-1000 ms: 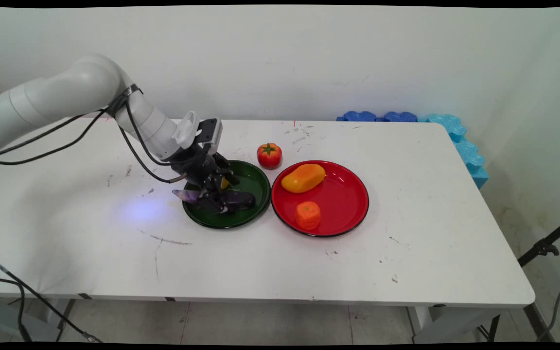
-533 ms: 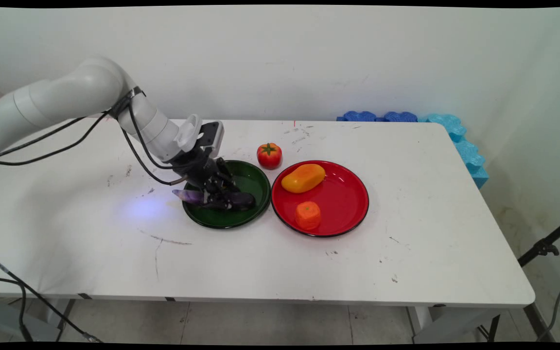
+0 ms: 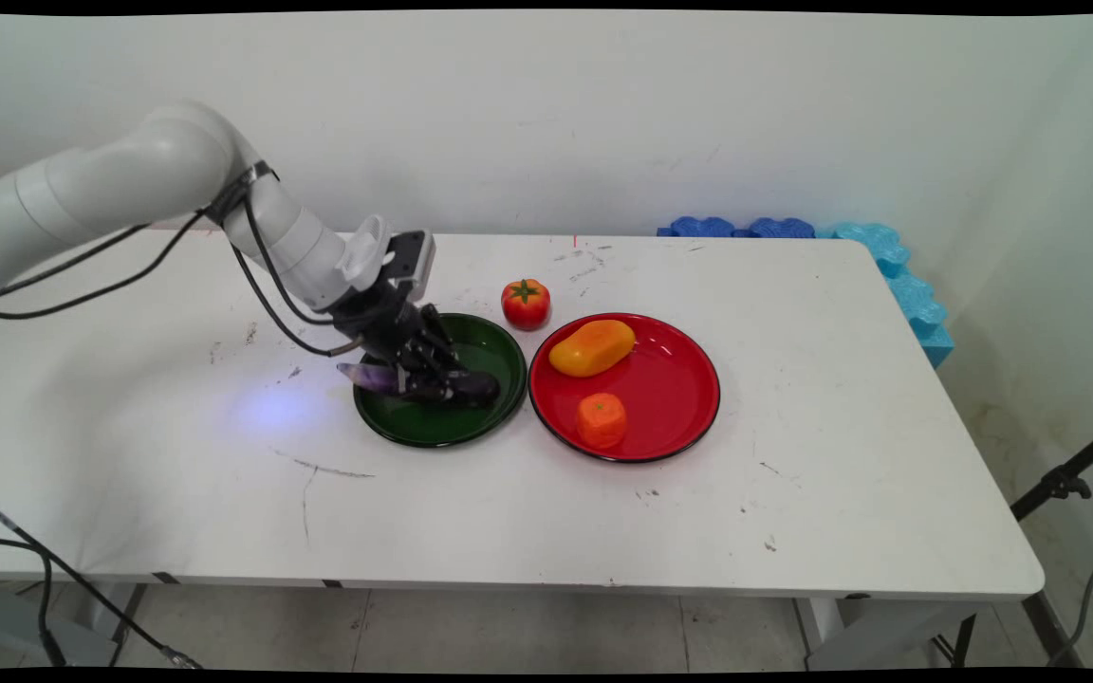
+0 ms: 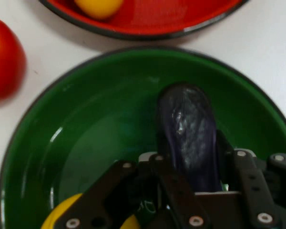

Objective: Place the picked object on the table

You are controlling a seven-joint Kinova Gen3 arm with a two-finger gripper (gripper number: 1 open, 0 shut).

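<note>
We see the gripper [image 4: 190, 183] with its fingers [image 4: 169, 183] closed on a dark purple eggplant [image 4: 188, 133] | green plate [image 4: 90, 129] beneath | tomato [image 4: 5, 57] at left on white worktop [image 4: 271, 43] | red plate [image 4: 171, 19] with yellow fruit [image 4: 99, 6] at top

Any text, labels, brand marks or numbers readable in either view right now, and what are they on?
None. No lettering shows on the arm's white links in the main view.
The green plate, red plate, eggplant, tomato and the two orange fruits carry no print.
The table shows only scuffs and a small red tick at its far edge, not characters.
The gripper shows only screws, no label.
</note>
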